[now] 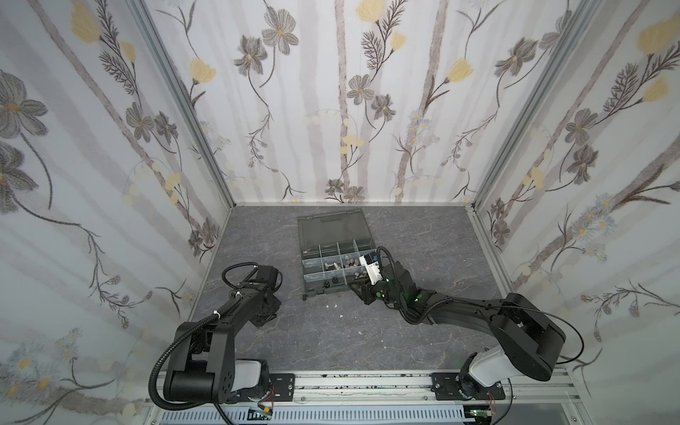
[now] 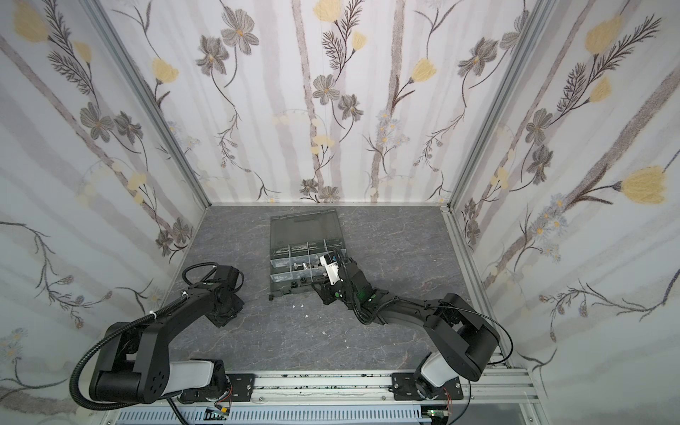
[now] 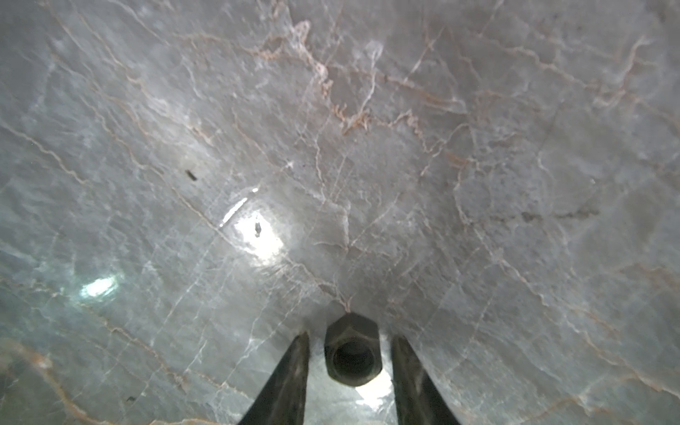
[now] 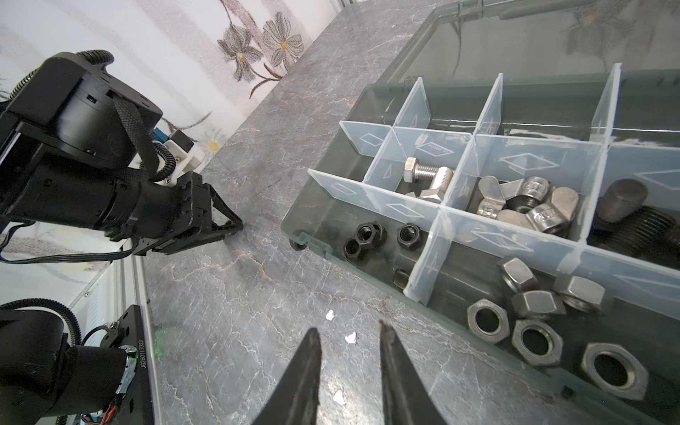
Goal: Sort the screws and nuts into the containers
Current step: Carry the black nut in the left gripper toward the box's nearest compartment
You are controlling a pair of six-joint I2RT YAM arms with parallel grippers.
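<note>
A dark hex nut [image 3: 351, 353] lies on the marble table between the fingers of my left gripper [image 3: 349, 336], which is open, with a gap on each side of the nut. That gripper [image 1: 264, 318] is low on the table, left of the dark grey organizer box [image 1: 308, 272]. The box's containers hold silver screws [image 4: 427, 176], wing nuts [image 4: 526, 202], small black nuts [image 4: 368, 235], silver hex nuts [image 4: 533, 312] and a black screw [image 4: 633, 217]. My right gripper [image 4: 347, 329] is open and empty over the table, by the box's front right corner [image 1: 355, 286].
The box's smoky lid [image 1: 329, 228] lies open flat towards the back wall. Tiny white flecks [image 4: 351, 337] dot the table in front of the box. Flowered walls close in the left, back and right sides. A metal rail [image 1: 368, 382] runs along the front.
</note>
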